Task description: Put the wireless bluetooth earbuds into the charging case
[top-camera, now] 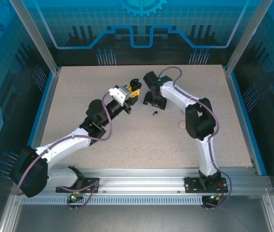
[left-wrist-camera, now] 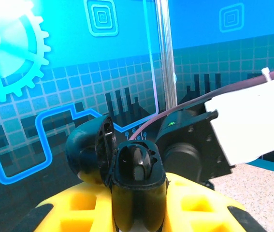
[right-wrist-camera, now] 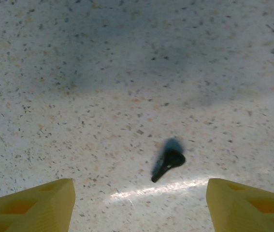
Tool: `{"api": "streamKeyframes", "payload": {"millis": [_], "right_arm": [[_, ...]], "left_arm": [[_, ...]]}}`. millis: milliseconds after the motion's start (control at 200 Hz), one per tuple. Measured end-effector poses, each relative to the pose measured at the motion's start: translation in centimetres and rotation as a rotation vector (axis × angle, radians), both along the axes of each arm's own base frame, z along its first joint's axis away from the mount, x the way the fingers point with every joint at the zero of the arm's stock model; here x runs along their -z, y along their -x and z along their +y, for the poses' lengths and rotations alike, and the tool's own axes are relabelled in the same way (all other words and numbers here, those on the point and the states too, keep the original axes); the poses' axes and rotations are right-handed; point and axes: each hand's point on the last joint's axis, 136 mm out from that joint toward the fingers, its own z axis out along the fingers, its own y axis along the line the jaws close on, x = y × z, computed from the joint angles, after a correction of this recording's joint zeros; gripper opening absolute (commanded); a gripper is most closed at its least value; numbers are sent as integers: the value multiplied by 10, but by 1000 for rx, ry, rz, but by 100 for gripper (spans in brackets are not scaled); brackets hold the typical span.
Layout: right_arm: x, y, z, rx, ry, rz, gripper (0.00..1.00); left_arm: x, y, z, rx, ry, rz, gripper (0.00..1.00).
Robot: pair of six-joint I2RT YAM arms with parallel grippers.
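Fingers of the left arm, the left fingers, are closed almost fully on a black charging case. The case is clamped between the two yellow finger bodies and held above the counter. Its lid is hinged open to the left in the left wrist view. The open well faces the camera. A dark glossy shape sits inside the well, and it cannot be told whether this is a seated earbud. In the top view the left fingers are raised over the counter just left of its middle, toward the far edge.

The right fingers stand wide apart and hold nothing. They point down at the counter, with one yellow tip at each lower corner of the right wrist view. One black earbud lies on the counter between and just ahead of the two tips, touching neither. Its rounded head points up and to the right, and its stem points down and to the left. In the top view the black earbud rests near the middle of the counter, just beside the right arm's wrist.

A small pinkish round object lies right of the middle, near the right arm's elbow. It is too small to identify.
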Motion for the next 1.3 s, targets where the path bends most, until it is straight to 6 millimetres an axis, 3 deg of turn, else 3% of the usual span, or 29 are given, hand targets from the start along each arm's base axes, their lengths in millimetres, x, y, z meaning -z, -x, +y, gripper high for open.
{"api": "streamKeyframes", "payload": {"millis": [340,685,875,1301], "right_arm": [[20,-4,12,-108,114,21,74],[32,1,4,-133,177,51,73],[49,12,-8,-132,223,90,73],[47,25,-23,-124,246,80,73]], "left_arm": [[-1,2,3,-8,7,-6,0],[-1,2,3,-4,20,6,0],[-1,2,3,-3,26,10,0],[-1,2,3,-2,26,11,0]]}}
